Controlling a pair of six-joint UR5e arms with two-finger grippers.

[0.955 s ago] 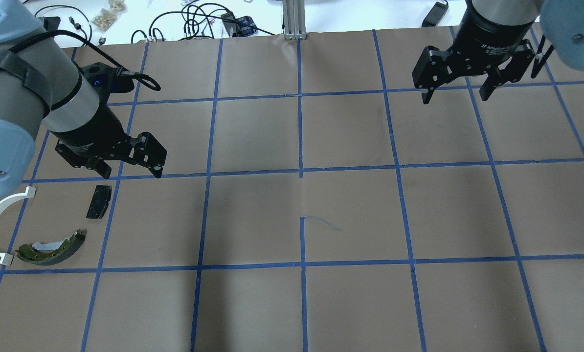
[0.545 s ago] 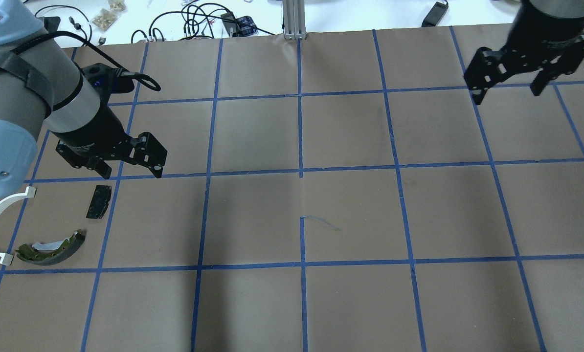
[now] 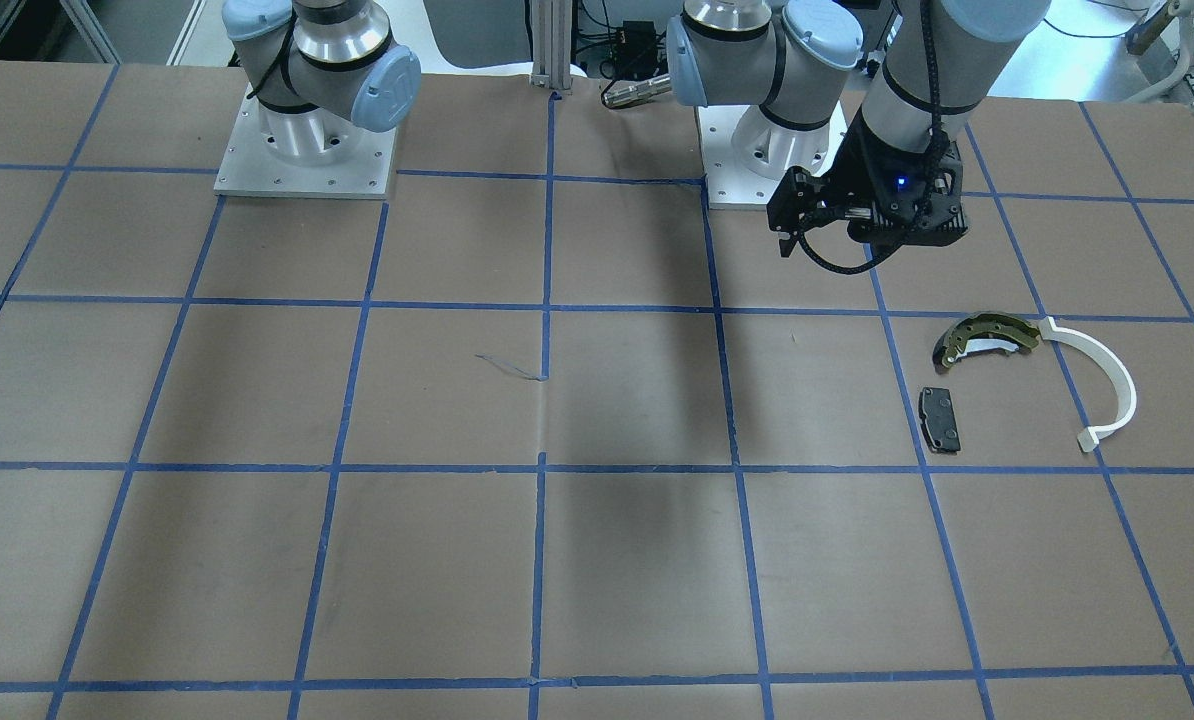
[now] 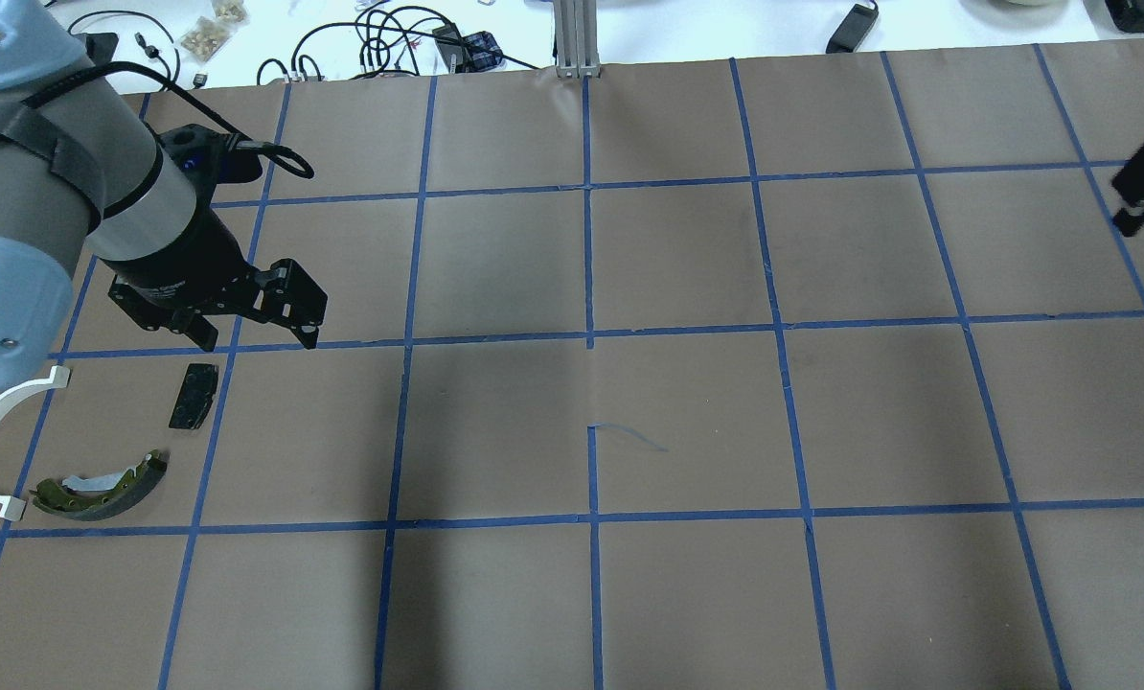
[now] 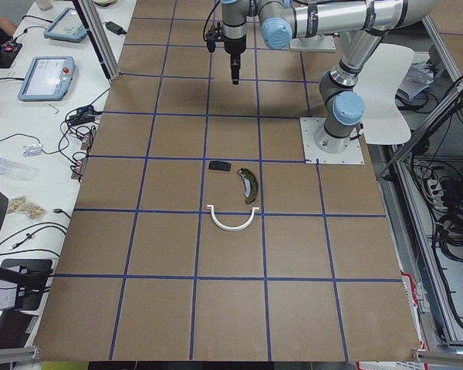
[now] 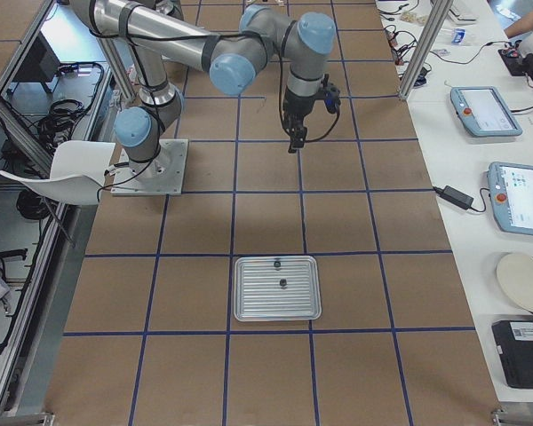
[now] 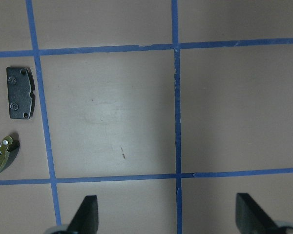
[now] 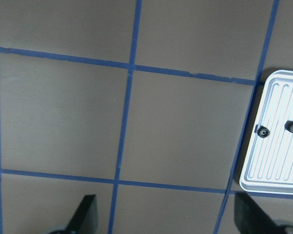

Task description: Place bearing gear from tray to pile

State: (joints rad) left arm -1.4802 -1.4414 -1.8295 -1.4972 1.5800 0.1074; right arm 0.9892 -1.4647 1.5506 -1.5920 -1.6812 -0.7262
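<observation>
In the tray lie two bearing gears; right tool spread wide

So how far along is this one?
Nothing delivered yet: the pile holds no gear, and both gears lie on the tray. In hand: nothing; the right gripper is open and empty, short of the tray, and the left gripper is open near the pile. Left: the whole pick, carry and placement.

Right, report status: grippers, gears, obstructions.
Left gripper open, empty, beside pile. Right gripper open, empty, short of tray. Two gears in tray. Nothing seen blocking the route.
</observation>
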